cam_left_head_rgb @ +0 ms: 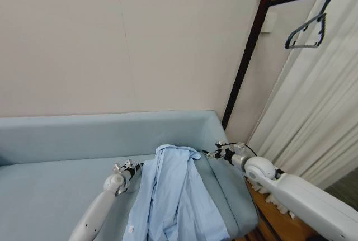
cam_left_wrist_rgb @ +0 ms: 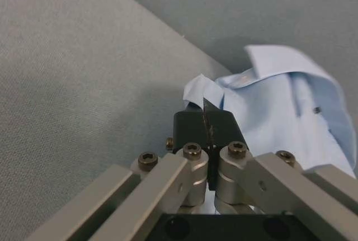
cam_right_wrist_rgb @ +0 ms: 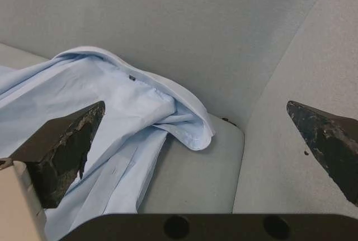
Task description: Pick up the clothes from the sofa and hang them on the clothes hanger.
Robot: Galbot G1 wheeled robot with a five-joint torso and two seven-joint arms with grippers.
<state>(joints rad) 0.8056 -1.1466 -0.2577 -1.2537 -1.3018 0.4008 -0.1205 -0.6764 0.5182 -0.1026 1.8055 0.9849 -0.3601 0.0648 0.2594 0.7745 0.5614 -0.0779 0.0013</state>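
**Shirt** (cam_left_head_rgb: 173,196) (cam_left_wrist_rgb: 279,101) (cam_right_wrist_rgb: 112,101): light blue, one item. It lies crumpled on the seat at the right end of the sofa (cam_left_head_rgb: 56,196), with the collar toward the backrest and the body trailing to the front edge. In the head view it sits between the two hands.

**Left hand** (cam_left_head_rgb: 137,168) (cam_left_wrist_rgb: 206,121): low over the seat at the shirt's left edge, near the collar end. It is clenched, with the dark pads pressed together. A small fold of the shirt's edge is pinched at their tips. The rest of the shirt spreads away beyond the pads.

**Right hand** (cam_left_head_rgb: 210,154) (cam_right_wrist_rgb: 196,107): at the shirt's right side, just beside the collar and close to the sofa's armrest. It is released, with its fingers (cam_right_wrist_rgb: 61,146) spread wide. In the right wrist view the collar's curled end lies ahead in the gap between them. One finger stands over the shirt's body and the other over the armrest side. Whether either finger touches cloth cannot be told.

**Hanger** (cam_left_head_rgb: 307,31): dark, bare, hung on the rack's top bar, high and well apart from the shirt.

**Rack** (cam_left_head_rgb: 246,67): dark upright pole rising from behind the sofa's right end, with crossbars at the top.

**Curtain** (cam_left_head_rgb: 319,118): pale, hanging to the right of the rack.
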